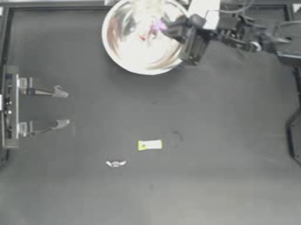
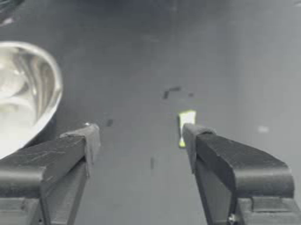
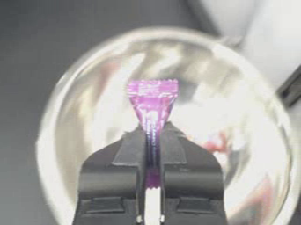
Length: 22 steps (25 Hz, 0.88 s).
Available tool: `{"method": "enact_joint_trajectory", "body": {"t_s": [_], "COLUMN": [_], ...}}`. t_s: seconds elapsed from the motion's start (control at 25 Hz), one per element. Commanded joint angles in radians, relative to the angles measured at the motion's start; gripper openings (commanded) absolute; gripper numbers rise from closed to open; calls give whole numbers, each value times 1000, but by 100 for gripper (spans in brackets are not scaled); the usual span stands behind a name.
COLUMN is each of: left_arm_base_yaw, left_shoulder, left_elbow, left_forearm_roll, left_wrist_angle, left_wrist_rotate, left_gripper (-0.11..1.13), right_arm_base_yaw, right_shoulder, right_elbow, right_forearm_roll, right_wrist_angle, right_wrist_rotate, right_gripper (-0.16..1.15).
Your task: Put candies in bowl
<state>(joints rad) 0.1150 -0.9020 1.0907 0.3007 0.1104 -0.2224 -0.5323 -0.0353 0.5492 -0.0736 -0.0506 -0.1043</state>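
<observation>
Nearest the bottom of the top view, a whitish candy (image 1: 115, 163) with twisted ends lies alone on the dark surface (image 1: 223, 176). Just beyond it and a little toward the right arm's side lies the yellow-green candy (image 1: 150, 144), flat on the surface and apart from the whitish one; the left wrist view shows this same sweet (image 2: 185, 125) partly hidden behind one of that arm's own fingers. Farther on, at the left edge, the left pincer (image 1: 60, 108) sits drawn back, its jaws spread wide with nothing between them, well apart from both loose sweets. At the far end of the surface stands the bowl (image 1: 117, 55), shiny and reflective inside. A small red candy (image 1: 143, 38) shows inside it, also seen as a reddish patch (image 3: 216, 143) in the right wrist view, though reflections make its outline hard to tell. The right pincer (image 1: 170, 30) reaches in from the right over the bowl's rim, its jaws pressed together on the purple-magenta candy (image 3: 153, 99), whose flared, crimped end sticks out past the fingertips above the bowl's inside. From above, that sweet (image 1: 156, 27) shows as a small purple streak over the bowl.
</observation>
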Motion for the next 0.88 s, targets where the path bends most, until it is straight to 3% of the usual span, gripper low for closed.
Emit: {"method": "enact_joint_trajectory", "body": {"t_s": [0.04, 0.32, 0.48, 0.68, 0.88], "left_arm_base_yaw": [0, 2, 0, 0, 2], "left_shoulder": [2, 3, 5, 5, 5], "left_elbow": [-11, -11, -8, -2, 3], "left_forearm_roll": [-3, -8, -11, -11, -9], "left_wrist_angle": [-8, -8, -8, -8, -8], "left_wrist_rotate": [-2, -2, -2, -2, -2], "left_gripper": [92, 92, 92, 92, 92], "right_arm_base_yaw": [-20, -31, -32, -34, -17], "right_shoulder": [60, 207, 252, 238, 178], "right_elbow": [-81, -189, -215, -210, -178], "right_forearm_roll": [-15, -67, -97, -80, -57], "right_wrist_angle": [-29, -26, -29, -29, -21], "right_wrist_rotate": [2, 2, 3, 9, 9], "right_gripper": [29, 38, 66, 102, 102]}}
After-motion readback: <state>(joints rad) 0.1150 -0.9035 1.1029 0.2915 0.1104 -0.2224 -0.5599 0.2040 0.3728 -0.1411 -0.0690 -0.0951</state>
